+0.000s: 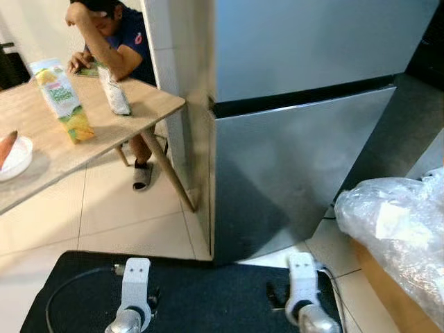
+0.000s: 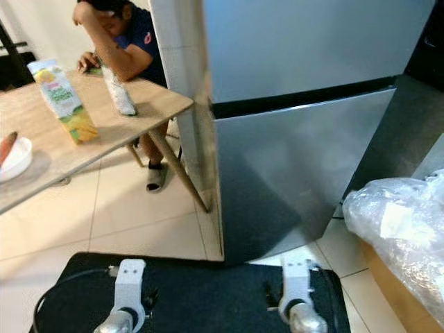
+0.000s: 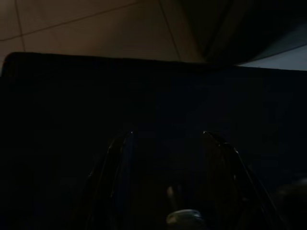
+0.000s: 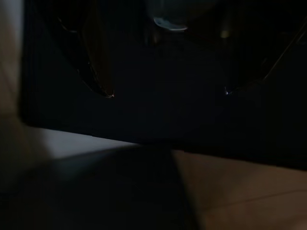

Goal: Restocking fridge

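Fridge: the tall silver two-door fridge (image 1: 298, 139) stands straight ahead with both doors closed, beside a white tiled pillar (image 1: 170, 76).
Table: the light wooden table (image 1: 48, 152) stands to the left of the pillar.
Stock on table: a green-and-yellow juice carton (image 1: 64, 99) stands upright near the middle; a slim clear-and-white packet (image 1: 114, 91) stands just beside it, nearer the fridge; a white bowl holding an orange carrot (image 1: 12, 156) sits at the table's left end.
Person: someone in a dark blue shirt (image 1: 114, 38) sits at the far side of the table, head resting on one hand.
Bag: a crumpled clear plastic bag (image 1: 399, 232) lies on a brown box at the right.
Floor: a black mat (image 2: 201, 291) lies on pale tiles before the fridge.
Left pincer (image 3: 168, 143): hanging low over the mat, fingers spread apart, holding nothing.
Right pincer (image 4: 168, 93): hanging low over the mat, fingers spread wide, holding nothing.
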